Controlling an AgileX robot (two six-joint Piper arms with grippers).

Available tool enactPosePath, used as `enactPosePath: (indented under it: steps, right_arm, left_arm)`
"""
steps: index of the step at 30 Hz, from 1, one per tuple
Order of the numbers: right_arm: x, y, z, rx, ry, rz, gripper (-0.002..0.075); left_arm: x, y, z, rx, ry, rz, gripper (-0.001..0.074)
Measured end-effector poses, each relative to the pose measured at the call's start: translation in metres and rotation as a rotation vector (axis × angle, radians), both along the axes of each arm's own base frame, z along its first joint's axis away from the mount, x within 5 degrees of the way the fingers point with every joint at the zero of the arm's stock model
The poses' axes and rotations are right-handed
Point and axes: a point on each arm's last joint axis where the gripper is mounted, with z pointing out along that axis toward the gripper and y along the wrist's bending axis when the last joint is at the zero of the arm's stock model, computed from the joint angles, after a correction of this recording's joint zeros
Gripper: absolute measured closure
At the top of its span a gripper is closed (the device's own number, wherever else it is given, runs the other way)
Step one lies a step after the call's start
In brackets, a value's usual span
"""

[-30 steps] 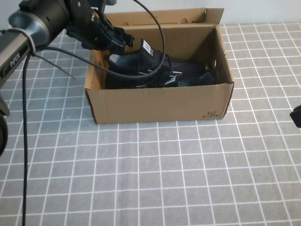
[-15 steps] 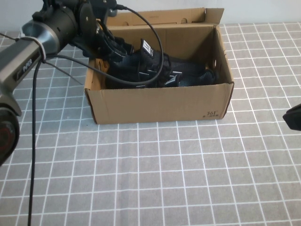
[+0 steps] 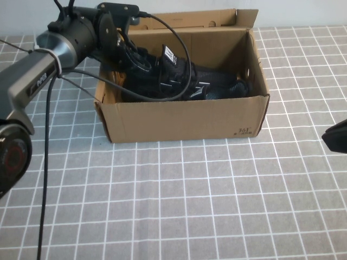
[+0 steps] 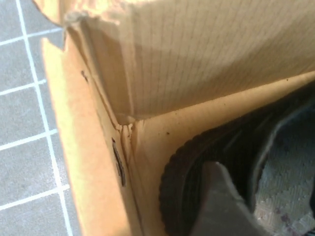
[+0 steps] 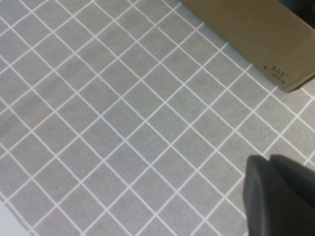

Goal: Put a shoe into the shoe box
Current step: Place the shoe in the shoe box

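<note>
The shoe (image 3: 187,81) is a black mesh trainer with light-coloured markings on its side and a tongue with white print standing up near the middle; it lies lengthwise inside the shoe box (image 3: 184,116), heel toward the left end and toe toward the right wall. In the left wrist view the shoe (image 4: 236,182) shows a ribbed dark rubber edge pressed close into the box's inner corner, with mesh fabric beside it. The shoe box is plain brown corrugated cardboard, open at the top, its lid flap standing up along the far side and a small printed number on the near wall by the right corner. The left gripper (image 3: 133,57) reaches down into the left end of the box at the shoe's heel; its fingers are down among the dark shoe and cables, about half open. The right gripper (image 3: 337,136) sits at the far right edge of the high view, well apart from the box, with only a dark corner visible and its fingers' state not discernible. The bench (image 3: 179,206) is covered in a grey cloth with a white grid pattern, and a pale wall runs behind it.
</note>
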Motion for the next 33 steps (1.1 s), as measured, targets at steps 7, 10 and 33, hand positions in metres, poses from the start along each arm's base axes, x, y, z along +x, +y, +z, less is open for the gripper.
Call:
enactPosePath:
  steps: [7, 10, 33]
  right_arm:
    - [-0.0003, 0.0, -0.0002, -0.004, 0.0, 0.007, 0.0742]
    - [-0.0003, 0.0001, -0.0001, -0.003, 0.0, 0.007, 0.0742]
    - [-0.0003, 0.0009, 0.0004, 0.008, -0.001, 0.009, 0.0742]
  left_arm:
    - [0.004, -0.0003, -0.0044, -0.002, -0.022, -0.004, 0.0672]
    - [0.0061, -0.001, -0.0023, -0.008, -0.055, -0.009, 0.0715]
    - [0.0063, -0.0047, -0.0005, -0.004, -0.08, -0.088, 0.0638]
